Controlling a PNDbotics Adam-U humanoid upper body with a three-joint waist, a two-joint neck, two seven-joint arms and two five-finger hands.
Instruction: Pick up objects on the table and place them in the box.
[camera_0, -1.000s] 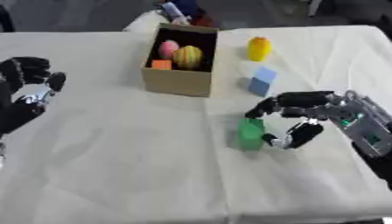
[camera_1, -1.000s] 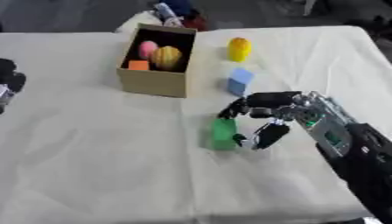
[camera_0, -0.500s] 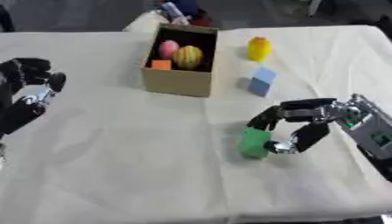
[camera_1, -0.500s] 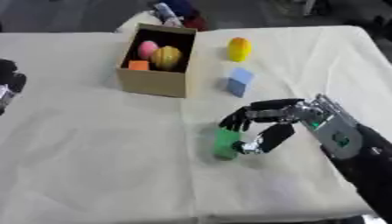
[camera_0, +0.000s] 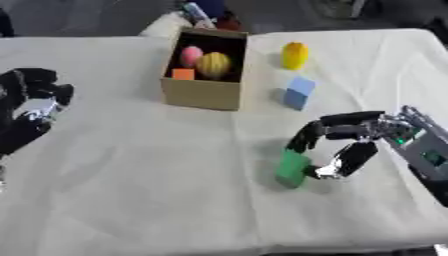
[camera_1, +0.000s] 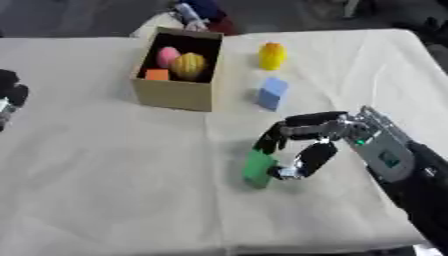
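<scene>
The right hand (camera_0: 350, 142) reaches in from the right side and curls over a green block (camera_0: 291, 169), fingers (camera_0: 308, 137) arched above its far end and thumb (camera_0: 343, 162) tucked against its right side, so the block sits pinched at the fingertips. The block lies on the white-covered counter (camera_0: 140, 190), just left of and below the palm. Beyond the hand, a blue cube (camera_0: 298, 93) stands well apart from it, with a yellow rounded object (camera_0: 295, 54) farther off still. Up and to the left of the hand stands the open cardboard box (camera_0: 203, 94), holding a pink ball (camera_0: 191, 55), a striped yellow ball (camera_0: 214, 64) and a small orange block (camera_0: 183, 74). The left hand (camera_0: 33, 92) shows far across the counter at the left edge, fingers curled, holding nothing.
</scene>
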